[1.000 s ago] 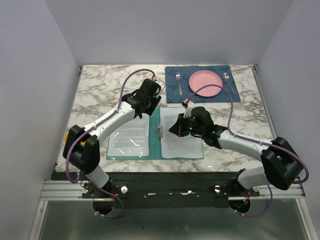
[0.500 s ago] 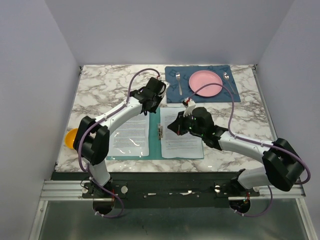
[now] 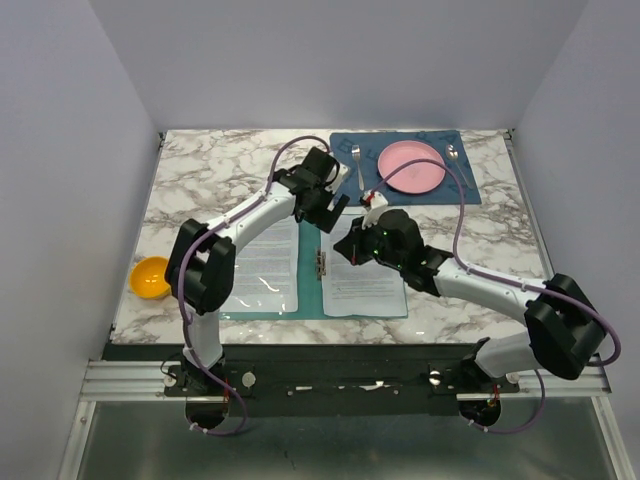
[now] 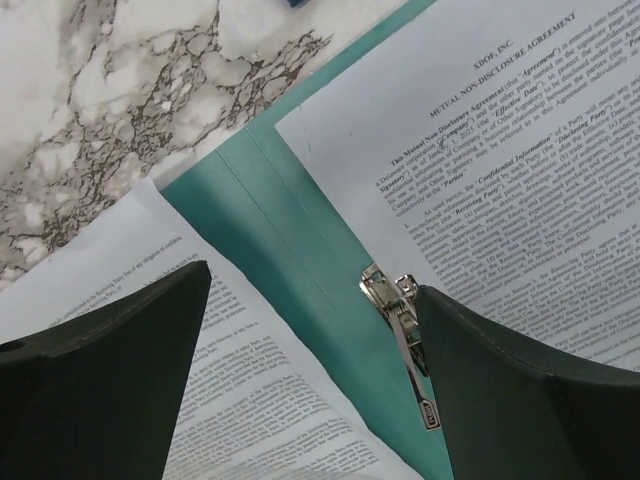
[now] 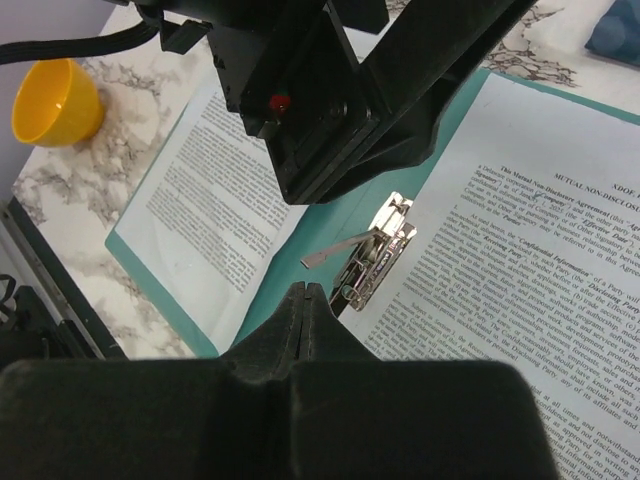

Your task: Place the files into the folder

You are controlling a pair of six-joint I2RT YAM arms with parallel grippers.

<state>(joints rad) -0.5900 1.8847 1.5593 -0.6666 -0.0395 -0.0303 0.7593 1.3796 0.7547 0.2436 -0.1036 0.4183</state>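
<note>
The teal folder [image 3: 310, 280] lies open on the marble table. One printed white file sheet [image 3: 365, 285] lies on its right half. Another sheet [image 3: 262, 262] lies on its left half under a shiny clear cover. The metal clip [image 3: 321, 263] sits at the spine with its lever raised, as the right wrist view [image 5: 375, 255] shows. My left gripper [image 3: 335, 208] is open and empty above the spine's top end; its view shows the folder [image 4: 300, 240], the clip [image 4: 400, 310] and the right sheet [image 4: 500, 150]. My right gripper [image 3: 345, 250] is shut and empty, with its tips [image 5: 305, 290] just short of the clip.
A dark blue placemat [image 3: 345, 185] at the back holds a pink plate [image 3: 411, 167], a fork [image 3: 358, 165] and a spoon [image 3: 455, 155]. A yellow bowl [image 3: 150, 277] stands at the table's left edge and also shows in the right wrist view [image 5: 55, 100].
My left arm has swung right, from over the left sheet to above the spine's top end, uncovering the yellow bowl. My right gripper has risen slightly and edged back from the clip.
</note>
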